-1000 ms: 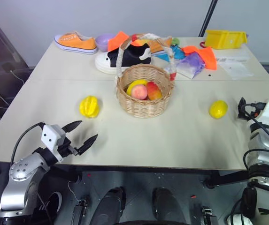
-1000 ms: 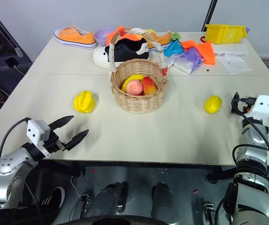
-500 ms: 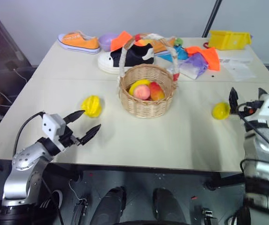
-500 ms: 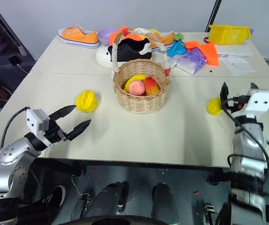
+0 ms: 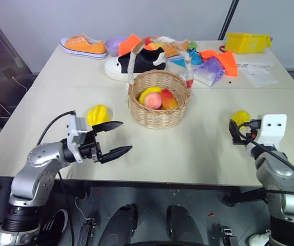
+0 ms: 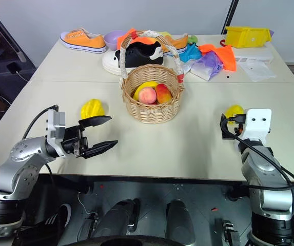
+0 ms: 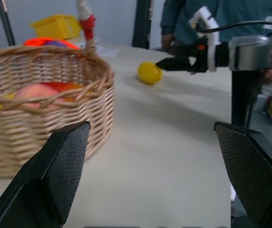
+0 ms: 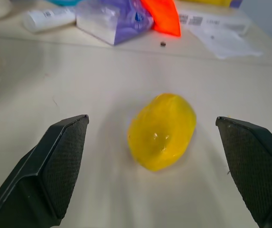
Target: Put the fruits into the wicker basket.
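My right gripper (image 8: 152, 137), jaws spread wide, faces the lemon-like fruit (image 8: 161, 130) at the wicker basket's (image 5: 158, 110) four o'clock; I should centre, then close gently. My left gripper (image 5: 114, 138) gapes near the starfruit (image 5: 98, 114).

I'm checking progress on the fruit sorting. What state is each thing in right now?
Starfruit: on the table, outside the basket.
Lemon: on the table, untouched, centred between the right gripper's jaws.
Wicker basket: upright, holding a peach and other fruit.
Left gripper: open, empty.
Right gripper: open, empty.
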